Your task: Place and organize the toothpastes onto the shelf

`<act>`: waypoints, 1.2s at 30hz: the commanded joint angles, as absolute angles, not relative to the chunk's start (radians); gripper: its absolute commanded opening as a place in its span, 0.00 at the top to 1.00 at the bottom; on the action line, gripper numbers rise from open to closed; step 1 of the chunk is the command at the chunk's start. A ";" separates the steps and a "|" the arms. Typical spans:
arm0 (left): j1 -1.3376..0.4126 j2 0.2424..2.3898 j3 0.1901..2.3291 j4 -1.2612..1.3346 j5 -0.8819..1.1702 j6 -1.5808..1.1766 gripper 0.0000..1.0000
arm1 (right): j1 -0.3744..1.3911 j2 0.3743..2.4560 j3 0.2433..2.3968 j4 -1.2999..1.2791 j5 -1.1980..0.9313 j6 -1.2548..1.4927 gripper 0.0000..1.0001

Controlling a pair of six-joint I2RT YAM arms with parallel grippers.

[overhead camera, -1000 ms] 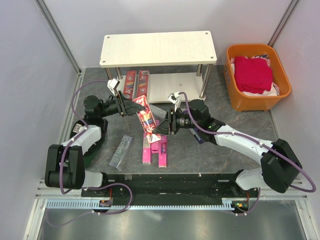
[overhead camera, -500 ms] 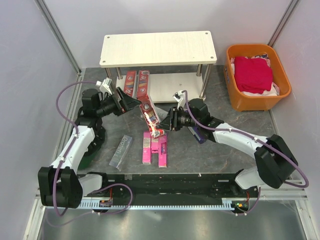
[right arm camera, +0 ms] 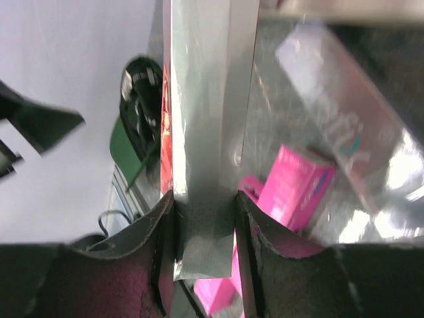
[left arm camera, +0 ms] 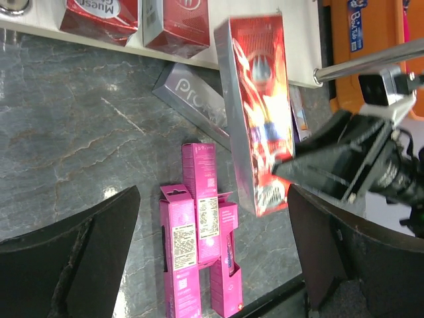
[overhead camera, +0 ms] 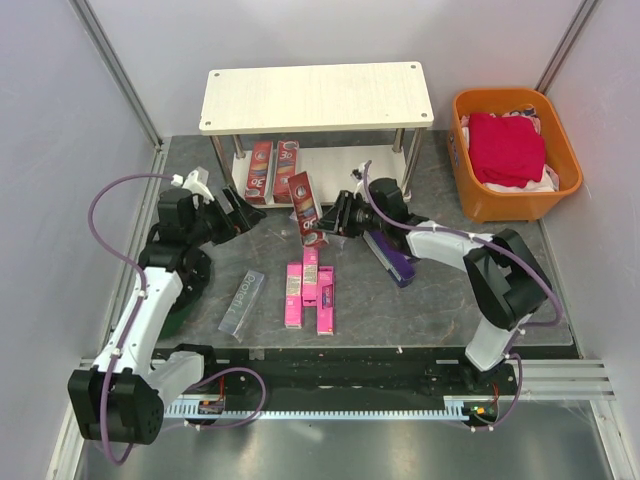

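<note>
You had an orange plastic basket point(overhead camera: 515, 207) standing at the far right of the desk point(overhead camera: 440, 300), whose top was dark grey and marbled. A red cloth point(overhead camera: 505, 148) lay bunched inside, filling most of the basket, with some white cloth point(overhead camera: 548, 181) showing under its near-right edge. Pale walls point(overhead camera: 60, 150) closed the desk in on the left, right and far sides.

- The shelf point(overhead camera: 318, 95) stands at the back of the table point(overhead camera: 440, 300), with the basket point(overhead camera: 512, 207) to its right.
- On the left of the shelf's lower board lie two cartons point(overhead camera: 261, 170), side by side.
- Just before that board is the tilted carton point(overhead camera: 306, 205), gripped between the jaws of the right gripper point(overhead camera: 327, 226).
- The left gripper point(overhead camera: 245, 208) is to its left, apart.
- Nearer the front lie three cartons point(overhead camera: 309, 295) together, with a lone carton point(overhead camera: 242, 300) to their left.
- Under the right arm lies another carton point(overhead camera: 394, 265).
</note>
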State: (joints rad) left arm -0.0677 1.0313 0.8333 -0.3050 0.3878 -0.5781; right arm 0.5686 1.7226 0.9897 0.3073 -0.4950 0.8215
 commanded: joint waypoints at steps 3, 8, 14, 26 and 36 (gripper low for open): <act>-0.066 1.014 0.807 -0.313 0.345 -0.522 0.01 | 0.519 1.813 1.195 0.428 -0.469 0.885 0.67; -0.066 1.014 0.805 -0.308 0.351 -0.522 0.01 | 0.485 1.951 1.322 0.406 -0.446 0.943 0.67; -0.066 1.008 0.795 -0.301 0.353 -0.520 0.01 | 0.457 2.074 1.434 0.407 -0.407 0.989 0.68; -0.066 1.005 0.784 -0.298 0.368 -0.522 0.01 | 0.456 2.267 1.654 0.278 -0.452 0.994 0.68; -0.066 1.023 0.779 -0.291 0.376 -0.523 0.01 | 0.469 2.347 1.761 0.196 -0.497 0.960 0.64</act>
